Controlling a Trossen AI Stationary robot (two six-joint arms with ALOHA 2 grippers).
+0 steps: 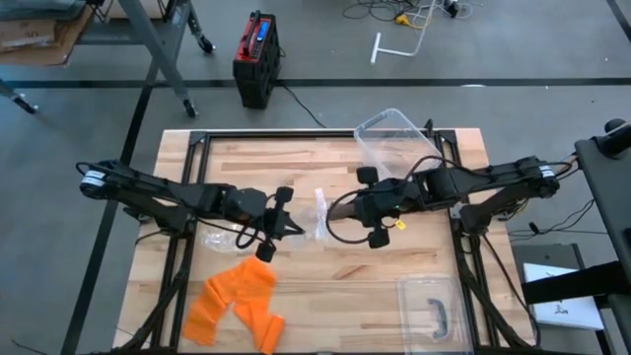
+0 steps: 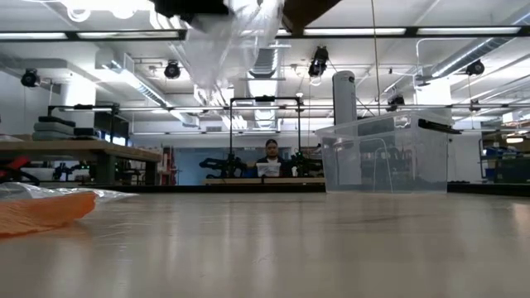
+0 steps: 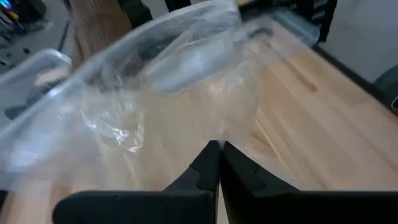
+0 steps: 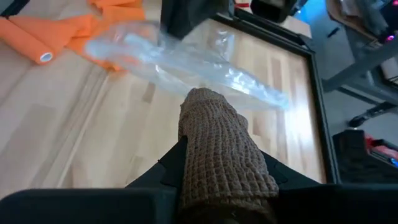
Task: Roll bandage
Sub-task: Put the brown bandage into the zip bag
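Note:
A tan woven bandage roll (image 4: 217, 149) is lifted above the table's middle, with my right gripper (image 4: 214, 171) shut on it. Its brown end also shows at the top of the low view (image 2: 306, 10). A clear plastic bag (image 3: 155, 81) (image 1: 320, 209) hangs in the air between the two grippers. My left gripper (image 3: 215, 148) is shut on the bag and faces my right gripper (image 1: 342, 207). Whether the roll's far end (image 4: 205, 98) touches the bag, I cannot tell. My left gripper pinches a bit of the clear bag's film (image 3: 216, 138) between its shut fingertips. It comes from the table's left side, slanting down. The bag is lifted clear of the table and spreads away beyond the fingers. My right gripper pinches the tan roll by its two sides (image 4: 186, 158) between its two fingers. The fingers come from the table's right side, slanting down, and lie along the roll. The roll juts out past the fingertips, clear of the table.
Orange bandages (image 1: 237, 301) lie at the near left, with crumpled clear film (image 1: 219, 238) beside them. A clear bin (image 1: 399, 138) stands at the far right, and its lid (image 1: 434, 311) lies at the near right. A person (image 2: 269, 161) sits in the room beyond.

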